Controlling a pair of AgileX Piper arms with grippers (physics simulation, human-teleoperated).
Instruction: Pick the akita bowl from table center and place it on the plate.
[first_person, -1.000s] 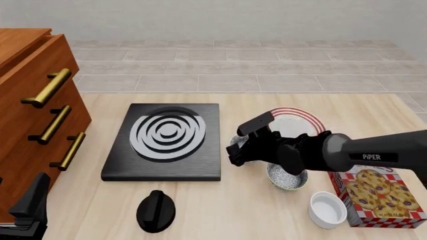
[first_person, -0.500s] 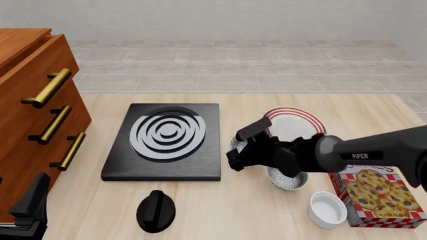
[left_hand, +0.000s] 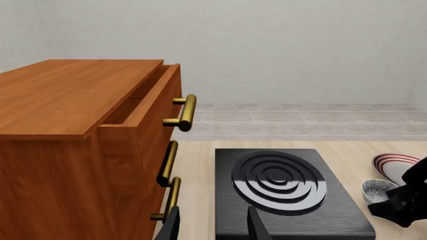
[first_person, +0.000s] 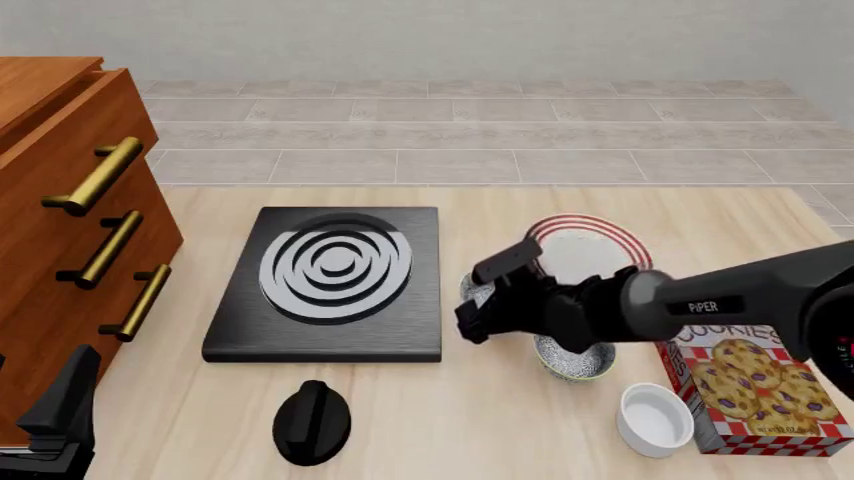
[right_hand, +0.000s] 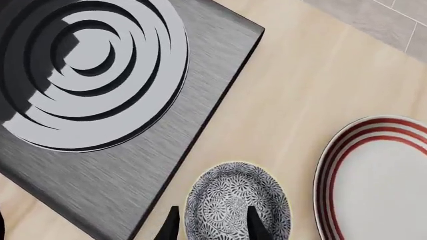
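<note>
Between the stove (right_hand: 100, 100) and the plate (right_hand: 380, 185) on the table (right_hand: 300, 75): the bowl (right_hand: 237, 202), small, round, grey-white with fine dark speckling, standing upright just beside both and apart from the second speckled bowl (first_person: 577, 358) nearer the camera. Directly beneath the right gripper (right_hand: 210, 227), whose fingers are parted over the bowl's near rim, one tip inside and one outside, holding nothing; a round bowl offers no long axis to align to. Left gripper (left_hand: 213, 227): well apart by the drawers (left_hand: 80, 150), fingers spread, empty; the right arm is far nearer.
</note>
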